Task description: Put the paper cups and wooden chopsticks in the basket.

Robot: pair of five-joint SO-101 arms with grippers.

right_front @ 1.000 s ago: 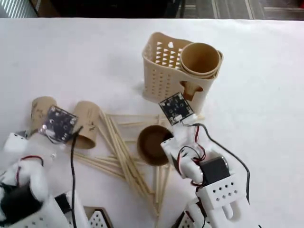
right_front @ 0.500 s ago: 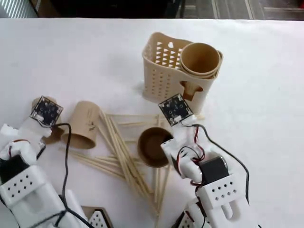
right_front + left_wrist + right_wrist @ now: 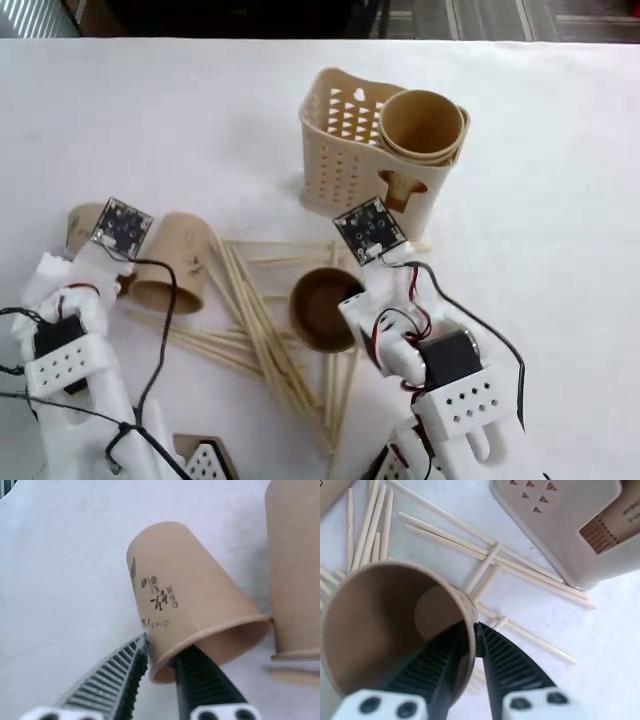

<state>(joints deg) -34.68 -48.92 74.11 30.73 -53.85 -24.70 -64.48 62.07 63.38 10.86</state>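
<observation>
Rim of a tipped paper cup (image 3: pixel 185 595) sits between the left tool's open fingers; right tool (image 3: pixel 471 628) clamps the wall of an upright paper cup (image 3: pixel 375 615) amid wooden chopsticks (image 3: pixel 445 532).

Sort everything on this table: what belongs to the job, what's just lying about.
Job: basket with stacked cups; tipped cup between left gripper's open fingers; rim-held cup in right gripper; loose cup; chopsticks.
Lying about: white table; unidentified item at the near edge.
</observation>
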